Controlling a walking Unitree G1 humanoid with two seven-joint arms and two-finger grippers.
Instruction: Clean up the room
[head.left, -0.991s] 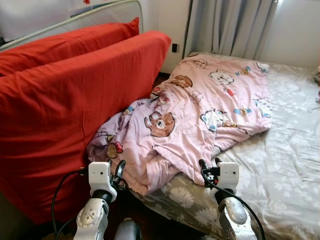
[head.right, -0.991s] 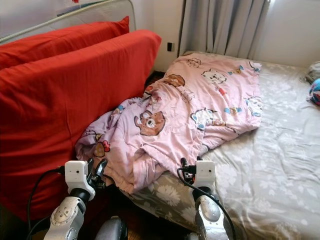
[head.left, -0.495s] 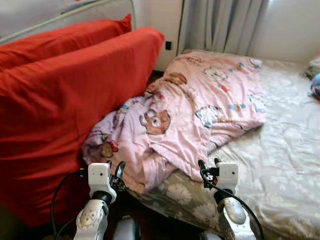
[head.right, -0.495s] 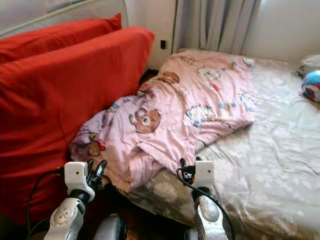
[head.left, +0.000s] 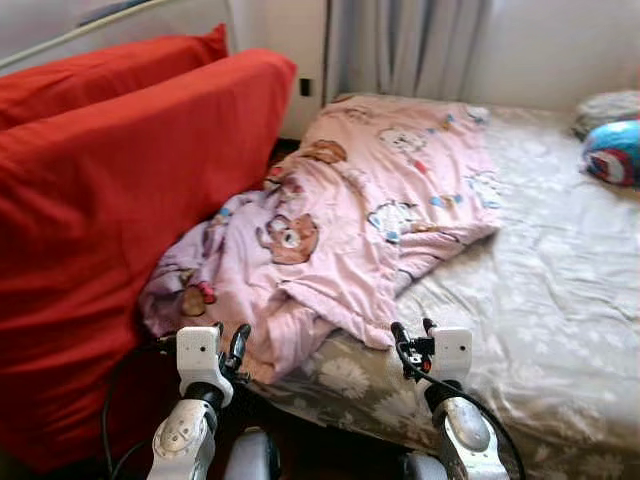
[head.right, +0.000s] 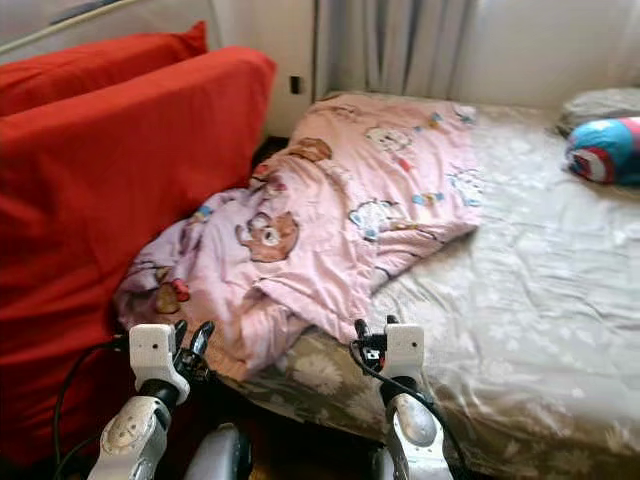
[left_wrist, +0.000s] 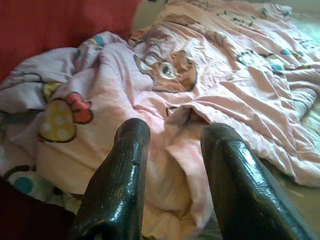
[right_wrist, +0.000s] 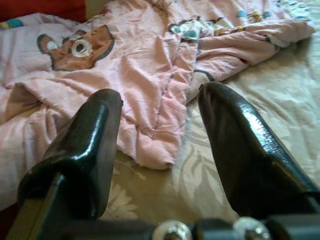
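Both held low at the near edge of the bed, fingers spread and holding nothing: left gripper just short of the blanket's rumpled hanging corner, right gripper over the bare sheet beside the blanket's lower fold. Fingers glossy black, blunt and rounded (seen close in the wrist views). Ahead, a soft pink quilted blanket printed with cartoon bears, crumpled across the grey floral sheet. To the left, two plump red cushions; far right, a blue pillow.
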